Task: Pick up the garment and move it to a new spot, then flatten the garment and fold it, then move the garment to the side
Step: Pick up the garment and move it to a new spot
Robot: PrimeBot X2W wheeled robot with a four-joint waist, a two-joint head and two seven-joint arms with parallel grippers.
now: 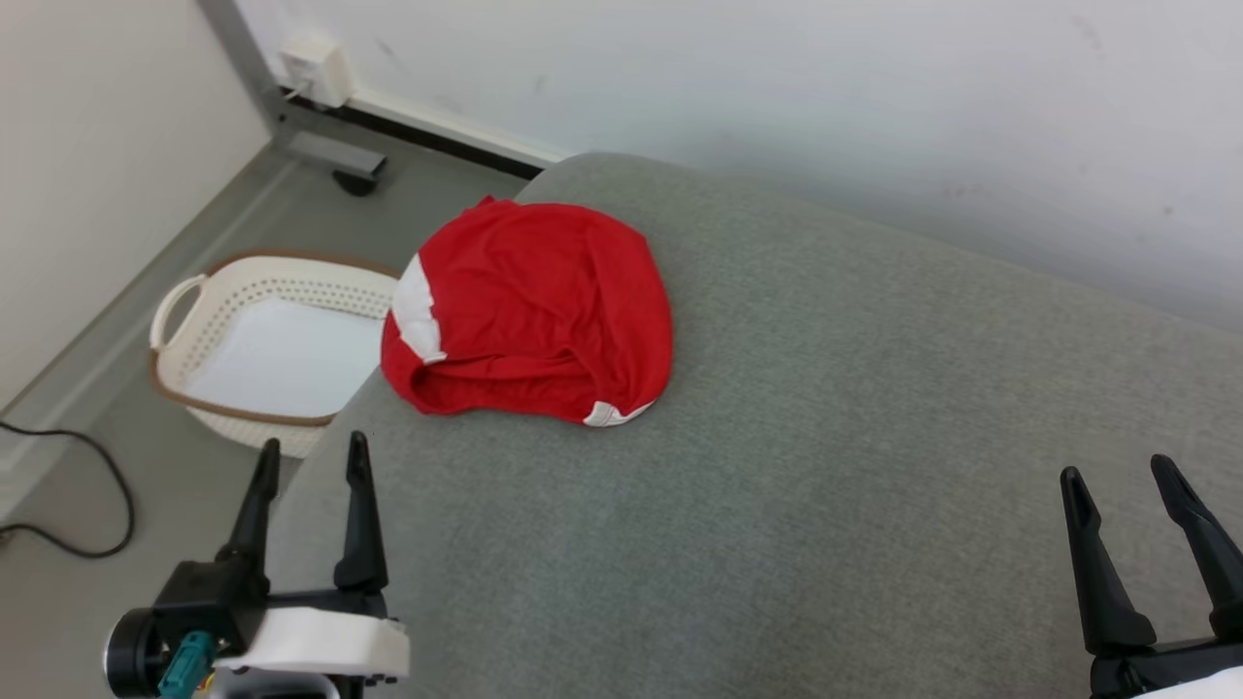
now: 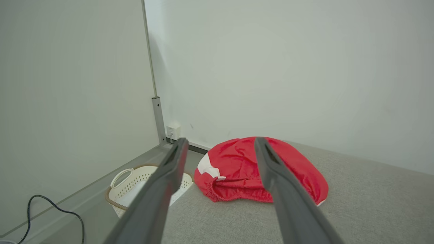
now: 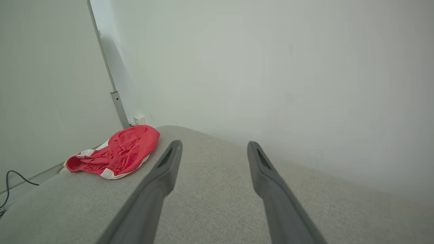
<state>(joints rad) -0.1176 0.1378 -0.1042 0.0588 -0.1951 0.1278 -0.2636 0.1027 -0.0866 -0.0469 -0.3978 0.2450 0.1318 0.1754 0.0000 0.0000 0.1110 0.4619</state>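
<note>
Your left gripper point(image 1: 314, 442) stands spread and empty; so does the right gripper point(image 1: 1117, 468); the garment point(image 1: 529, 311) lies bunched ahead of the left one, far ahead-left of the right; reach low, pinch the near hem, not the dome; it sits at the cushion point(image 1: 825, 437) edge, basket point(image 1: 291, 260) beyond-left below, so pull inward or it may slide off.
</note>
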